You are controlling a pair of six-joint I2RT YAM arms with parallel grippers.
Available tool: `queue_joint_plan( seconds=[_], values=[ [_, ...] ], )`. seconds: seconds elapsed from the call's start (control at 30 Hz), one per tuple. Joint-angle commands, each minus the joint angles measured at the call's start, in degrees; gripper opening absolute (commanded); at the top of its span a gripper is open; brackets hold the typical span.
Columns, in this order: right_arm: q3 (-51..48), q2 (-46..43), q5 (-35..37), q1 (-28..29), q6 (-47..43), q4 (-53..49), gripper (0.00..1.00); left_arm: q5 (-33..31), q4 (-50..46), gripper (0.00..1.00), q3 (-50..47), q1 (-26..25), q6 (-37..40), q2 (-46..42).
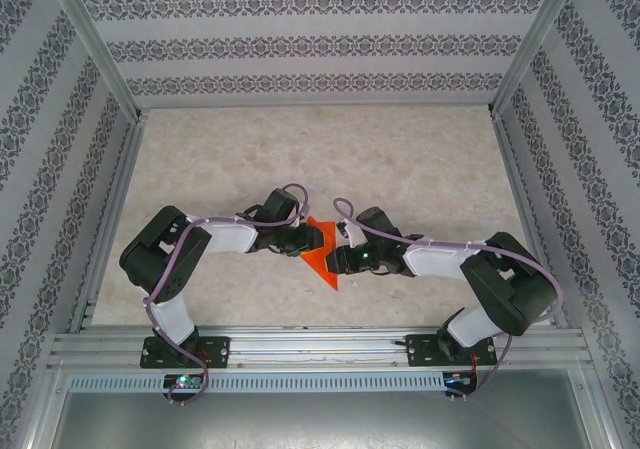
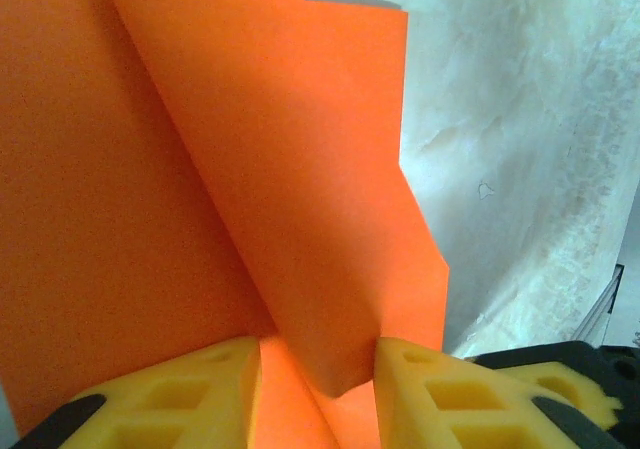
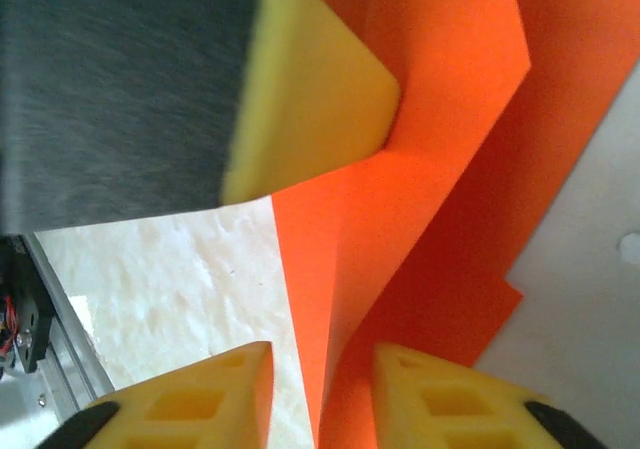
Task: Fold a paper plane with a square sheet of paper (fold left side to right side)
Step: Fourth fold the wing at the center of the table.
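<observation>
The square sheet of paper [image 1: 327, 267], bright orange-red and creased into a pointed shape, lies mid-table between both grippers. My left gripper [image 1: 308, 239] meets it from the left and my right gripper [image 1: 337, 259] from the right. In the left wrist view a raised fold of the paper [image 2: 250, 169] stands between the parted yellow jaws of the left gripper [image 2: 318, 369], brushing both pads. In the right wrist view the right gripper [image 3: 322, 374] is open. A standing edge of the paper [image 3: 440, 119] runs through its gap without being pinched. A left-gripper pad [image 3: 310, 99] presses the paper.
The beige marbled table [image 1: 320, 159] stretches away behind the paper. Patterned walls enclose it on three sides. An aluminium rail [image 1: 320, 349] carries both arm bases at the near edge. Part of the right gripper's yellow finger [image 2: 560, 379] shows close beside the left one.
</observation>
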Motion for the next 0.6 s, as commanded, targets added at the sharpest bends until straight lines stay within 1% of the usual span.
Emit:
queue_joint_plan(
  seconds=[0.0, 0.07, 0.17, 0.3, 0.57],
  values=[
    [-1.3, -3.4, -1.7, -1.7, -0.3, 0.9, 0.40, -2.0, -3.1, 0.35, -0.1, -0.6, -0.4, 2.0],
    [-1.8, -4.7, -2.3, -2.9, -0.3, 0.9, 0.46, -1.9, -2.6, 0.35, -0.4, -0.6, -0.6, 1.8],
    [-2.1, -5.9, -3.2, -4.7, -0.1, 1.1, 0.50, -1.9, -2.6, 0.35, -0.4, -0.6, -0.5, 1.7],
    [-1.3, -4.9, -3.8, -5.4, 0.8, 1.6, 0.49, -1.9, -2.3, 0.35, -0.5, -0.6, -0.6, 1.6],
    [0.7, 1.8, -5.4, -4.8, 3.8, 5.5, 0.41, -1.7, -1.9, 0.35, -0.6, -0.7, -0.9, 1.7]
  ],
)
